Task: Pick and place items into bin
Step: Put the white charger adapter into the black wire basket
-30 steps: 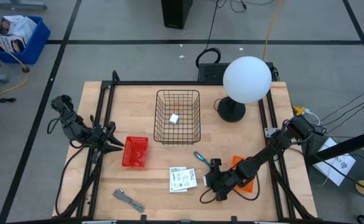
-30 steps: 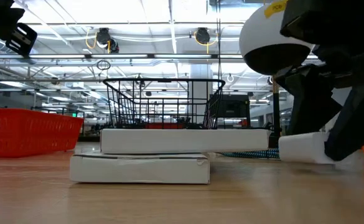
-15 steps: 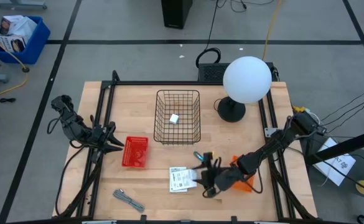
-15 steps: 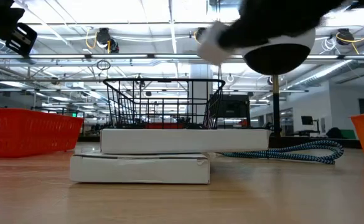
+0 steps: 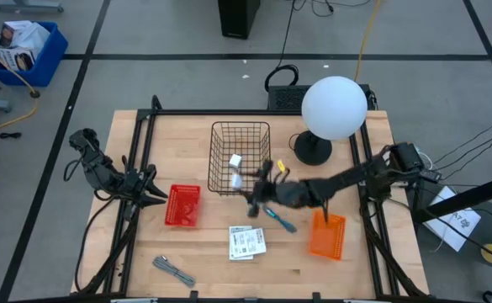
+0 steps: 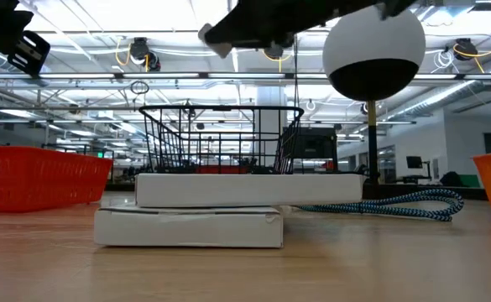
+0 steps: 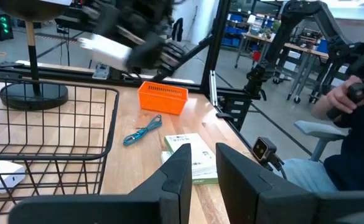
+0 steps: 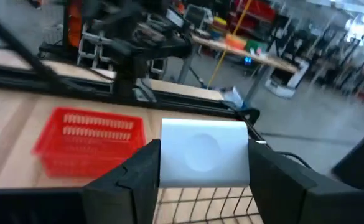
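My right gripper [image 5: 244, 187] hangs over the near right rim of the black wire basket [image 5: 240, 157], shut on a little white block [image 8: 203, 152]. Another white block [image 5: 235, 160] lies on the basket's floor. Two white printed card packets [image 5: 246, 242] lie stacked on the table near its near edge; in the low view the stacked packets [image 6: 228, 205] fill the foreground. The bundled teal cable [image 5: 277, 217] lies flat between the packets and the basket. The bundled grey cable rests at the near left. My left gripper [image 5: 151, 193] waits, partly open, at the table's left. My right gripper pinches the white block between its two fingers [image 8: 138, 177], one on each of two opposite side faces [image 8: 169, 155]. The arm reaches in from the table's right, roughly level. The block is lifted clear, high above the table [image 6: 214, 38], at the basket's near rim.
A red basket [image 5: 182, 204] sits left of the wire basket, an orange basket [image 5: 327, 234] at the near right. A lamp with a white globe [image 5: 333, 109] stands at the far right. A seated person [image 7: 356, 124] shows beyond the table's edge.
My right gripper, shut on the white block, has risen from the table beside the orange basket and swung toward the far left, over the teal cable, to the wire basket's near rim. The block has gone from the tabletop to well above it.
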Motion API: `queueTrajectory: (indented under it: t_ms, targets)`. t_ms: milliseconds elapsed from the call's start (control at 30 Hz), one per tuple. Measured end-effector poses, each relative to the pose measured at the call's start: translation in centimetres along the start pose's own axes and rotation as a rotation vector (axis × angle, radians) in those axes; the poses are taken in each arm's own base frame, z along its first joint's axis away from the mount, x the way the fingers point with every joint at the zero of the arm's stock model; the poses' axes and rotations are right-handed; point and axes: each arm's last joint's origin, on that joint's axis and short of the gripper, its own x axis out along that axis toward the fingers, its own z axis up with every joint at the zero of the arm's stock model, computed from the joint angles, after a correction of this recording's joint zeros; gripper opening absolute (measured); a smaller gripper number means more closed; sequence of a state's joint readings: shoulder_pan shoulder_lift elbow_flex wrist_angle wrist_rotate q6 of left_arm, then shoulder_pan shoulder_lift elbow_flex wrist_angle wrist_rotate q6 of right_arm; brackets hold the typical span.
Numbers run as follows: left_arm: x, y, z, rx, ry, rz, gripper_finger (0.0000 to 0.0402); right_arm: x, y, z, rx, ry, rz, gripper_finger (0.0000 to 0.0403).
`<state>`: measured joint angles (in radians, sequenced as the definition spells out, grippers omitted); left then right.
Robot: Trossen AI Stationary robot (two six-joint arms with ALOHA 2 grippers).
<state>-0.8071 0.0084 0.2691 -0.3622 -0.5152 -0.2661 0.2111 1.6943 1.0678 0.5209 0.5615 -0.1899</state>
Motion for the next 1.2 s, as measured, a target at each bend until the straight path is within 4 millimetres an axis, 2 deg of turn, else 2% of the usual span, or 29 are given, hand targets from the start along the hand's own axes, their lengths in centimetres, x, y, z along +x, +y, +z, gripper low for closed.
queueTrajectory:
  t_ms: [233, 433, 767, 1200]
  targets:
    - [0.0, 0.0, 0.0, 0.000, 0.001, 0.000, 0.0076, 3.2, -5.2, 0.6, 0.185, 0.154, 0.009, 0.0195]
    - [0.0, 0.0, 0.0, 0.000, 0.000, 0.000, 0.0077, 4.3, -8.6, -0.1, 0.316, 0.306, -0.006, 0.0198]
    - [0.0, 0.0, 0.1, -0.004, -0.006, -0.002, 0.0077, 7.1, -8.6, -4.8, 0.369, 0.451, 0.035, 0.0198]
    - [0.0, 0.0, 0.1, -0.008, -0.013, -0.004, 0.0076, 8.6, -8.0, -9.2, 0.538, 0.632, 0.192, 0.0198]
